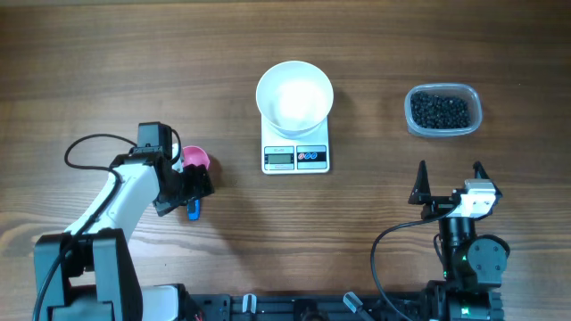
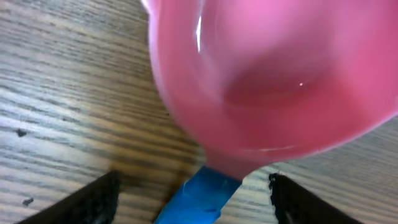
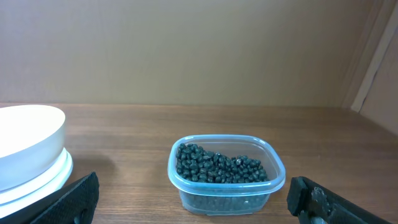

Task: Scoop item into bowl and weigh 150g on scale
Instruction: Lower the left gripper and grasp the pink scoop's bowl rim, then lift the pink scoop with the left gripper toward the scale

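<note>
The left gripper point(image 2: 193, 186) hangs low over the table point(image 1: 89, 62) with its jaws fairly wide, one on each side of the blue handle point(image 2: 198, 198) of the pink scoop point(image 2: 273, 81). There is a gap on both sides, so nothing is gripped yet. The scoop's long axis runs 6 to 12 o'clock, with the handle toward the robot and the cup away, and the jaws cross it at a slant, but closing them looks enough to take it. The right gripper point(image 1: 451, 175) stands fully open and empty near the front edge. The scale point(image 1: 296, 157) lies at about 2 o'clock from the scoop, with the empty bowl point(image 1: 294, 94) on it. The beans point(image 3: 217, 165) are farther off in the clear tub point(image 1: 443, 111), near 3 o'clock from the scoop and past the scale. The tub is at 12 o'clock from the right gripper, which is nearer to it, but the scoop sits on the left, so the left arm would likely have to reach across.
</note>
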`<move>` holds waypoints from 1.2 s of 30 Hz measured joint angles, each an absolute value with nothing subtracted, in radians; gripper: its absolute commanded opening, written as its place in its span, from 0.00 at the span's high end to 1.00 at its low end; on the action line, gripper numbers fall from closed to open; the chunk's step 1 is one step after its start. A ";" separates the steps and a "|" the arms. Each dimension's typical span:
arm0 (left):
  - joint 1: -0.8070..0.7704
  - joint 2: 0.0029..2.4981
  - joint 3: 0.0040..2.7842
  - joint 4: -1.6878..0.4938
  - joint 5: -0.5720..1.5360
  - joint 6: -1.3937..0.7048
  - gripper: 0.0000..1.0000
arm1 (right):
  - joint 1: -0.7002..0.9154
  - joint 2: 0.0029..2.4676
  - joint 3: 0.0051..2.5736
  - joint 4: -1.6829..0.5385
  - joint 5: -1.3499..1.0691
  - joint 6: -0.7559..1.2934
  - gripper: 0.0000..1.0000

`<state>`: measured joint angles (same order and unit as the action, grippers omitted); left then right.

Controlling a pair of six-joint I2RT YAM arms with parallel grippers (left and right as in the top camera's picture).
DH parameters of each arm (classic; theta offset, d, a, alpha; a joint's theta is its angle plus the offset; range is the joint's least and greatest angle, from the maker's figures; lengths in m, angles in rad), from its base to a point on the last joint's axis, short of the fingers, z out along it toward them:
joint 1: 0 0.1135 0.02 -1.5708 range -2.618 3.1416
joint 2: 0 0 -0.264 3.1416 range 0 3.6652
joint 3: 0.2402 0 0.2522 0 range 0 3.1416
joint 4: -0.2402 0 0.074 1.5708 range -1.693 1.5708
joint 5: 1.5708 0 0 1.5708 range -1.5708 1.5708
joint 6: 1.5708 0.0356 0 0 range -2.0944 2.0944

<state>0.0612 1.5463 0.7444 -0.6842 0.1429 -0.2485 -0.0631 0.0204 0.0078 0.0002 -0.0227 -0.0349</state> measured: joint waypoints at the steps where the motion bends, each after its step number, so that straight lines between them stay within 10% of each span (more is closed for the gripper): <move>1: 0.061 1.548 0.745 -0.685 0.143 -0.252 0.40 | -0.063 0.020 0.008 0.001 -0.023 -0.035 0.00; 7: 0.061 1.562 0.751 -0.684 0.140 -0.245 0.40 | -0.063 0.020 0.008 0.001 -0.023 -0.035 0.00; 21: 0.062 1.574 0.751 -0.668 0.192 -0.248 0.78 | -0.063 0.020 0.008 0.001 -0.023 -0.035 0.00; 36: 0.062 1.586 0.748 -0.646 0.321 -0.245 0.88 | -0.063 0.020 0.008 0.001 -0.023 -0.035 0.00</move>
